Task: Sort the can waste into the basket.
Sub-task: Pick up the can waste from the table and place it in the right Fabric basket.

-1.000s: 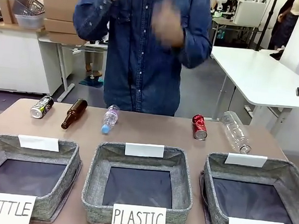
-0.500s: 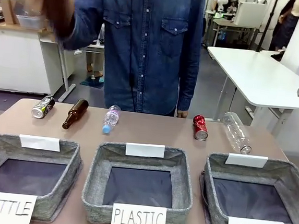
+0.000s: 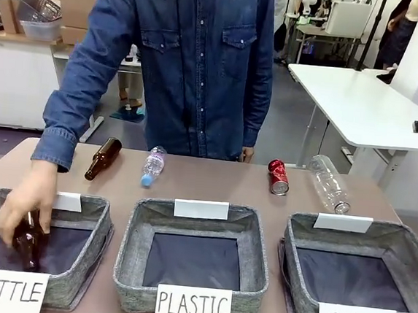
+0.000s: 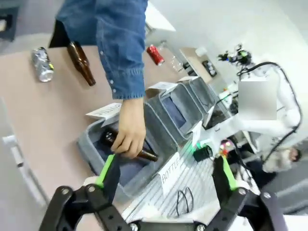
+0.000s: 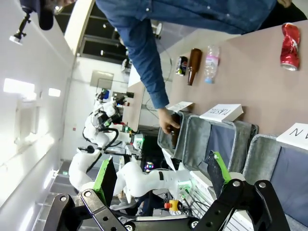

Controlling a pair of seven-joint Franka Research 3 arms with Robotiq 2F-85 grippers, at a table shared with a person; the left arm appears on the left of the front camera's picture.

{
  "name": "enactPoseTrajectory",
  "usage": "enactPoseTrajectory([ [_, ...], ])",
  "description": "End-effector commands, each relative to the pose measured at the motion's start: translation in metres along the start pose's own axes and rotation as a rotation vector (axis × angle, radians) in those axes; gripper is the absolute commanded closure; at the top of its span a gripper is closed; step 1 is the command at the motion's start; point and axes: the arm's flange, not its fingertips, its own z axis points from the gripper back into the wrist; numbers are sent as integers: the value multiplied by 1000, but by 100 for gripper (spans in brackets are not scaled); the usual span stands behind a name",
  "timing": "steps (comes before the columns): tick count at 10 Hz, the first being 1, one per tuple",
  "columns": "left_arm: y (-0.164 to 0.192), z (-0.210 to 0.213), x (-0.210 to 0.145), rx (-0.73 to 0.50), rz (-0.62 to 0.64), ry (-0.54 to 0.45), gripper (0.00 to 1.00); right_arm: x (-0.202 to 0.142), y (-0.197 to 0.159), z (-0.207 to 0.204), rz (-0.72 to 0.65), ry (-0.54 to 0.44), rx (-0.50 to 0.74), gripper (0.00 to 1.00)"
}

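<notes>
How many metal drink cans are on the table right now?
2. A shiny red dented metal can lies beyond the grey woven basket signed CAN; a dark dented can lies at the table's left end, beside a brown glass bottle. Neither is in it.

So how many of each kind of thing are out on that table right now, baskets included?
Cans: 2, red can, dark can
Brown glass bottles: 2, lying brown bottle, held brown bottle
Clear plastic bottles: 2, small plastic bottle, large plastic bottle
Baskets: 3, BOTTLE basket, PLASTIC basket, CAN basket
Total: 9
</notes>
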Motion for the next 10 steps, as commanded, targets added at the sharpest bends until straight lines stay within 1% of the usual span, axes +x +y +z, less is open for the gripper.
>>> enactPoseTrajectory([
  [1, 5, 21, 11, 12, -5, 37, 0, 3, 1, -1, 28, -8, 26, 0],
  [3, 7, 13, 21, 23, 7, 62, 0, 3, 1, -1, 28, -8, 26, 0],
  [4, 6, 4, 29, 53, 26, 75, 0, 3, 1, -1, 28, -8, 26, 0],
  [5, 6, -14, 43, 100, 39, 125, 0, 3, 1, -1, 28, -8, 26, 0],
  [6, 8, -40, 67, 158, 49, 209, 0, 3, 1, -1, 28, -8, 26, 0],
  [7, 14, -73, 95, 241, 63, 312, 0, 3, 1, -1, 28, -8, 26, 0],
  [8, 23, -111, 124, 358, 65, 432, 0, 3, 1, -1, 28, -8, 26, 0],
  [9, 39, -150, 154, 525, 61, 560, 0, 3, 1, -1, 28, -8, 26, 0],
  [10, 58, -181, 177, 644, 114, 660, 0, 3, 1, -1, 28, -8, 26, 0],
])
